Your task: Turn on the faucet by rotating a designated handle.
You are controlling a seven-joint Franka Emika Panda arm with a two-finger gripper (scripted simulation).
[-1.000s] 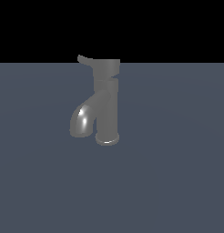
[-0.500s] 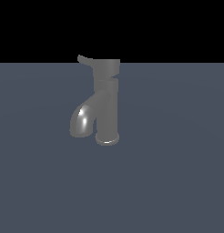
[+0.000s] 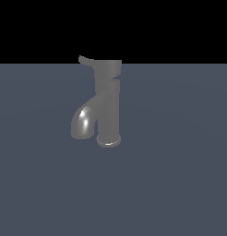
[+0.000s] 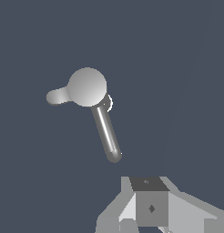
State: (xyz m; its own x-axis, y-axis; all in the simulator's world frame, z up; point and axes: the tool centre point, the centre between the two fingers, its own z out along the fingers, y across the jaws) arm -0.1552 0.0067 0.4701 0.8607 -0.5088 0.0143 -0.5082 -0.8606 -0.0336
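Note:
The faucet (image 3: 109, 106) stands upright on the flat grey-blue ground, a dark grey cylinder with a flared base ring. Its glossy curved spout (image 3: 83, 122) bends down toward the exterior view's left. The handle (image 3: 86, 61), a thin flat lever, sticks out from the wide top cap toward the exterior view's left. The wrist view looks down on the round cap of the faucet (image 4: 87, 86), with the handle (image 4: 56, 96) a short stub and the spout (image 4: 107, 134) a long bar. My gripper (image 4: 150, 184) hangs above and off to the side, past the spout's end, touching nothing. Its fingertips show as one block with no gap. The exterior view does not show it.
The ground (image 3: 180, 175) is a plain grey-blue surface all around the faucet, with a black backdrop behind it. No other object shows in either view.

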